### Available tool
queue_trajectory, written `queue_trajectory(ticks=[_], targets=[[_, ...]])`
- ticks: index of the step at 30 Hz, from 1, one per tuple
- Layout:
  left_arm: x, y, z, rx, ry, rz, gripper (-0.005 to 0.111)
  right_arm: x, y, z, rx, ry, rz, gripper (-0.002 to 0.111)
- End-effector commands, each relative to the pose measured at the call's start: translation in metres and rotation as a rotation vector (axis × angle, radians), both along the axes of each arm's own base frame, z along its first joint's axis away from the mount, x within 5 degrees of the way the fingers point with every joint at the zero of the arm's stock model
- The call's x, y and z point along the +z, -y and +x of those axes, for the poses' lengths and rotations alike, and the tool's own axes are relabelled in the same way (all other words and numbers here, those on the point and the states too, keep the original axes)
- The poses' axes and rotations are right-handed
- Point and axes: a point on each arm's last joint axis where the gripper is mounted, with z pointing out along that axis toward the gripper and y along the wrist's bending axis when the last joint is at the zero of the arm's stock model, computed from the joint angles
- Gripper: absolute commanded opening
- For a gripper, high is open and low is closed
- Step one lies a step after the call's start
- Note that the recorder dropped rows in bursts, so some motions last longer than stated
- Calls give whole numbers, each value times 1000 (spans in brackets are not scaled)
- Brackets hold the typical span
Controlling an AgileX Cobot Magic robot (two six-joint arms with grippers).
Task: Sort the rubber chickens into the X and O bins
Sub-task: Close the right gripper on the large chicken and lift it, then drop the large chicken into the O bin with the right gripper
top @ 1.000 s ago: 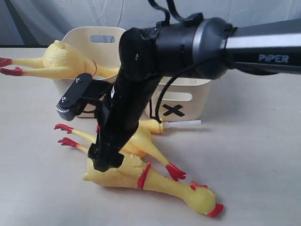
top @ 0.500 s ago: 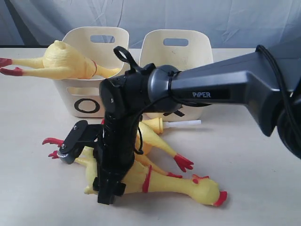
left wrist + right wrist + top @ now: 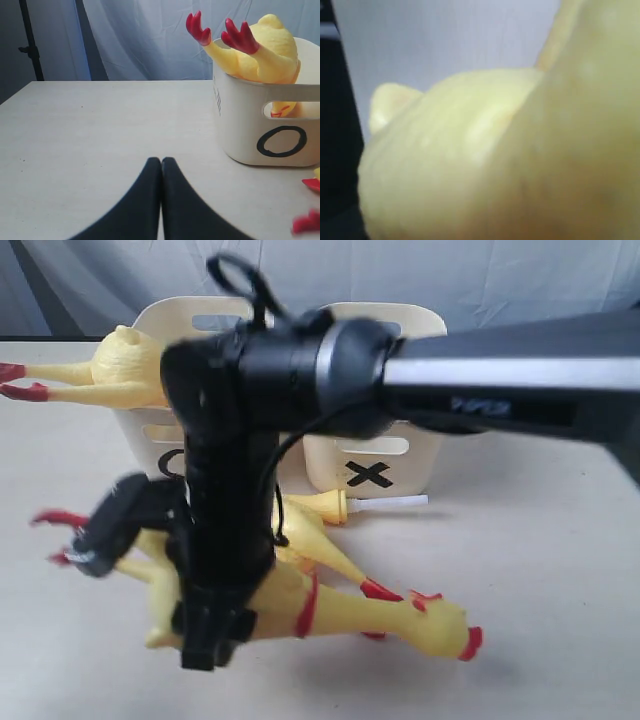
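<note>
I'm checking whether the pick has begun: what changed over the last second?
The right gripper came down onto the front chicken, apparently gripped its body, and has begun lifting it: its head rose and its feet swung left. The white-tubed chicken, the third chicken in the O bin, and the X bin stayed put.

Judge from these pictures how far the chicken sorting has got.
Done: the rear chicken rests across the O bin. In hand: the right gripper grips the front chicken. Left: binning it and the white-tubed chicken lying before the X bin.
</note>
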Motion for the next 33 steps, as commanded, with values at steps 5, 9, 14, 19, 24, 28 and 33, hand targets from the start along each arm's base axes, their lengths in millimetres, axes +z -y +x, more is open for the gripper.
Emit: queue_trajectory(ticks=[5, 9, 14, 19, 24, 28, 33], targets=[[2, 0, 0, -3, 23, 0, 0, 162, 7, -9, -41, 292, 552, -1], [2, 0, 0, -3, 23, 0, 0, 211, 8, 0, -136, 541, 870, -1], [2, 0, 0, -3, 23, 0, 0, 213, -11, 33, -204, 796, 1077, -1], [2, 0, 0, -3, 23, 0, 0, 155, -42, 90, -333, 1010, 1176, -1], [2, 0, 0, -3, 23, 0, 0, 77, -27, 158, -649, 913, 1081, 2], [2, 0, 0, -3, 23, 0, 0, 67, -13, 177, -830, 830, 1090, 66], [2, 0, 0, -3, 23, 0, 0, 87, -9, 173, -833, 854, 1132, 89]])
